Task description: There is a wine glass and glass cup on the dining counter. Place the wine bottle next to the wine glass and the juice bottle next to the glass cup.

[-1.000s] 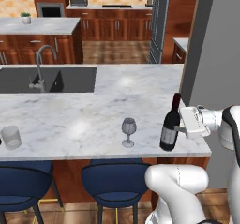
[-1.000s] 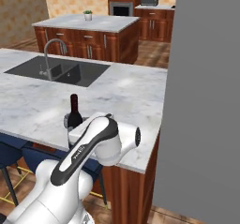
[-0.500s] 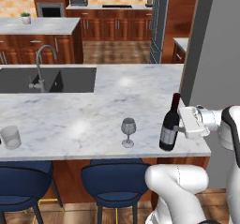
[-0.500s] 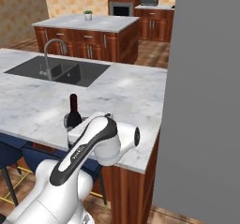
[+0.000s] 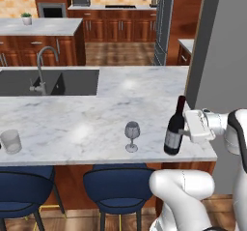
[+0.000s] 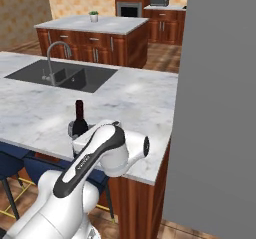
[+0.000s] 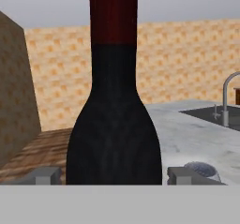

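Observation:
The wine bottle (image 5: 174, 127) (image 6: 78, 118), dark with a red neck, stands upright on the dining counter (image 5: 96, 123) near its front right corner. My gripper (image 5: 185, 130) (image 7: 114, 175) reaches in from the right and stands open, a fingertip (image 7: 44, 175) on each side of the bottle with a thin gap to the glass. The wine glass (image 5: 131, 136) stands a short way to the bottle's left. Far along the counter to the left sits the glass cup (image 5: 10, 141). The juice bottle is out of view.
A dark sink (image 5: 48, 82) with a curved steel tap (image 5: 41, 70) lies at the counter's back left. Blue stools (image 5: 116, 186) stand under the front edge. A grey wall (image 5: 224, 51) rises close on the right. A marble island (image 5: 38, 27) stands behind.

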You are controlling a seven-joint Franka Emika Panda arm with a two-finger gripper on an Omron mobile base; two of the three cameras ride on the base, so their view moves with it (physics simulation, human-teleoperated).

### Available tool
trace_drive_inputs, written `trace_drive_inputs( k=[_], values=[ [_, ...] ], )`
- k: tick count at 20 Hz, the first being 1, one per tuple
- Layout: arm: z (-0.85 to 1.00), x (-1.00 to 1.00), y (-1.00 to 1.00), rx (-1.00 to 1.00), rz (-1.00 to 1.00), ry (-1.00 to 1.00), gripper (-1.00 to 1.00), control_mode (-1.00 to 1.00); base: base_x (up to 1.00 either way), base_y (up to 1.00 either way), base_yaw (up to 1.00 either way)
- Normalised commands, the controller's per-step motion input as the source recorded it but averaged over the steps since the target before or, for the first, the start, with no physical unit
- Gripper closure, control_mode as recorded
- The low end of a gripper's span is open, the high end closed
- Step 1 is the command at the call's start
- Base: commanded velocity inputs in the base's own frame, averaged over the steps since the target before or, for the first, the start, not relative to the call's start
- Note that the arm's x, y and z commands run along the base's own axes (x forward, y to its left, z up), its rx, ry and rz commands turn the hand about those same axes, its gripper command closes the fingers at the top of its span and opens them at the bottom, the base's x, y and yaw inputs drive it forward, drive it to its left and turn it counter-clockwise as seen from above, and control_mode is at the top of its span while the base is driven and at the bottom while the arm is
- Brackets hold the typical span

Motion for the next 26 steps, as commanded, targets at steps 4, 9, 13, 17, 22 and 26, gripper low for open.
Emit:
trace_drive_inputs(
  k=[4,9,13,17,22,26],
  values=[
    [-0.02,0.39,-0.17,0.01,0.0,0.01,1.0,-1.0,0.0,0.0,0.0],
    [-0.07,0.44,0.0,0.0,0.04,0.07,1.0,-1.0,0.0,0.0,0.0],
    [-0.25,0.35,0.05,0.0,0.07,0.16,1.0,-1.0,0.0,0.0,0.0],
    [-0.35,0.19,0.0,0.0,0.11,0.06,1.0,-1.0,0.0,0.0,0.0],
    [-0.35,0.18,0.0,0.01,0.05,-0.03,1.0,-1.0,0.0,0.0,0.0],
    [-0.22,0.21,0.05,0.0,0.0,-0.14,1.0,-1.0,0.0,0.0,0.0]
  ],
)
